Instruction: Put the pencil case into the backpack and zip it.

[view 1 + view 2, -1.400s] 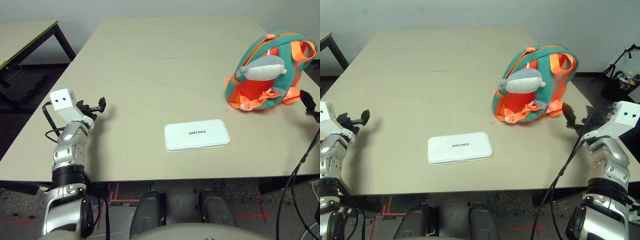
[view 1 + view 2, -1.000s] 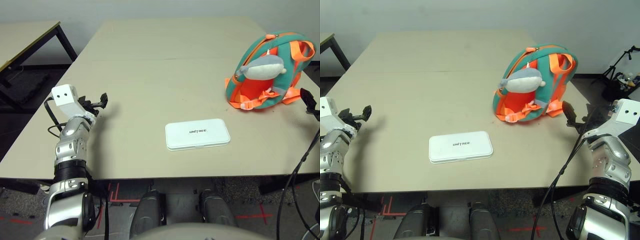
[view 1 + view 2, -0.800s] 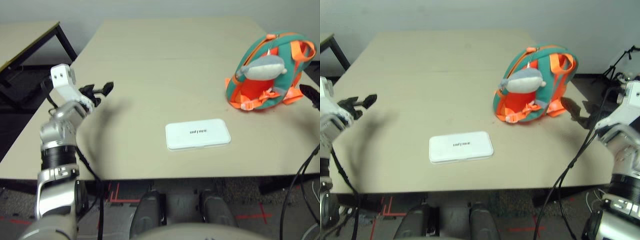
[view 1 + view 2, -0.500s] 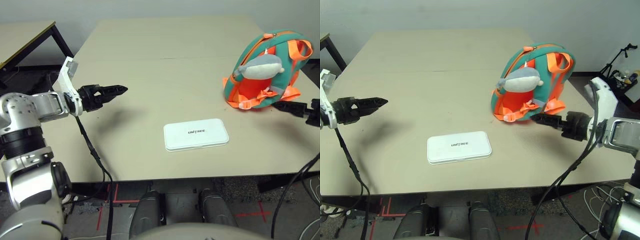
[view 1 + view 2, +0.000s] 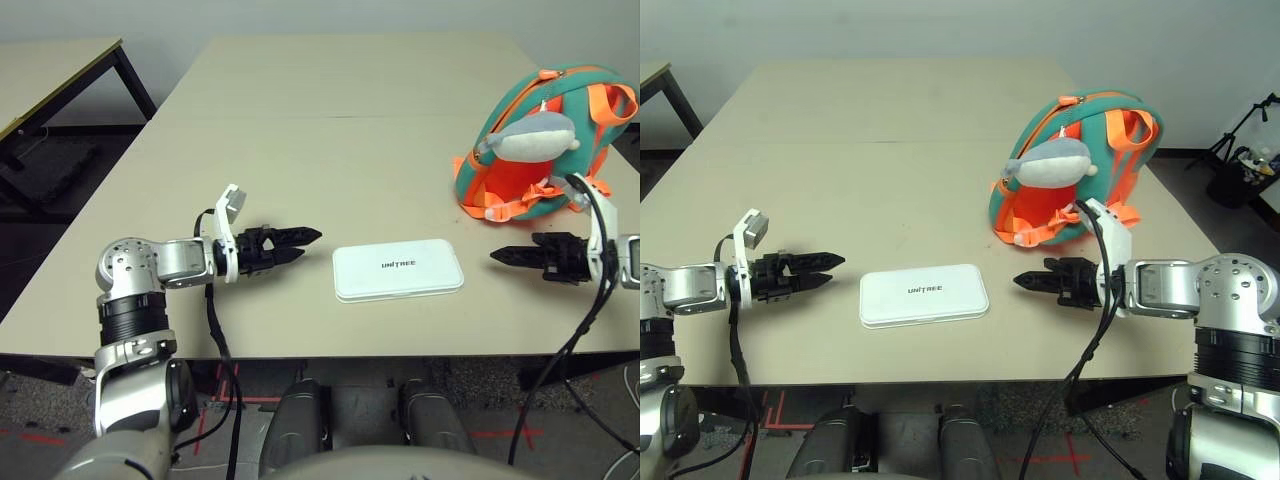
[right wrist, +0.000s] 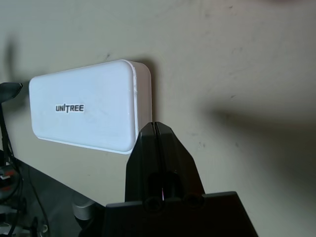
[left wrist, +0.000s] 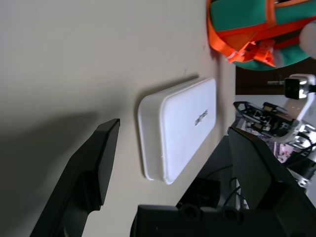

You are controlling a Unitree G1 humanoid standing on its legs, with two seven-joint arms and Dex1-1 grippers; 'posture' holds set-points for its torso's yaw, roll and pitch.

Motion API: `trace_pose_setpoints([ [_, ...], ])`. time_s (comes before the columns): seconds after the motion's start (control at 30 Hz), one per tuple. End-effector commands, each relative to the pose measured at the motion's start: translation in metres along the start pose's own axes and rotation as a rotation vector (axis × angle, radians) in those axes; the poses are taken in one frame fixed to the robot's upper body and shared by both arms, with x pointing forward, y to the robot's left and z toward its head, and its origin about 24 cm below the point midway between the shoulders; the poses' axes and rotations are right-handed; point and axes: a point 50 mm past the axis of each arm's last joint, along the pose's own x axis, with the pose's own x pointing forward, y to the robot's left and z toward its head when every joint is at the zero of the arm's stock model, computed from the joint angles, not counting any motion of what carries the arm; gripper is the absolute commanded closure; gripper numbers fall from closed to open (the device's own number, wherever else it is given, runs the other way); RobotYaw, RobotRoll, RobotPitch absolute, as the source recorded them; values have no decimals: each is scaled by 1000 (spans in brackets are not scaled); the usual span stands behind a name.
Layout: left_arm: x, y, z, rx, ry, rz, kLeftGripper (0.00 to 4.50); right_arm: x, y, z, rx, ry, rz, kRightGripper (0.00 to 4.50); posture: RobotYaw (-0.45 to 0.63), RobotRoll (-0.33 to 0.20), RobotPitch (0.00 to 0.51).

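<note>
I see the white pencil case flat on the table between my grippers. My left gripper gapes empty; my right gripper is pinched closed, empty. The backpack stands behind it.

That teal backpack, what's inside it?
Can't tell. The backpack stands upright with a plush shark and orange straps on its outside; its interior is hidden. The white pencil case lies outside on the table.

The case is plain white with small dark "UNITREE" lettering. The backpack at two o'clock is teal with orange straps and zipper trim, bearing a grey-and-white plush shark. The table is pale beige. Both grippers, left and right, have black fingers on silver arms.
</note>
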Motion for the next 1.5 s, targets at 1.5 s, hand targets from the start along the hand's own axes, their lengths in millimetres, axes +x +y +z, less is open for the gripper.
trace_pose_setpoints([
  [1.5,47,-10,-62,-162,265,22,647,57,30,-16,-116,103,-5,4500,4,0,79],
])
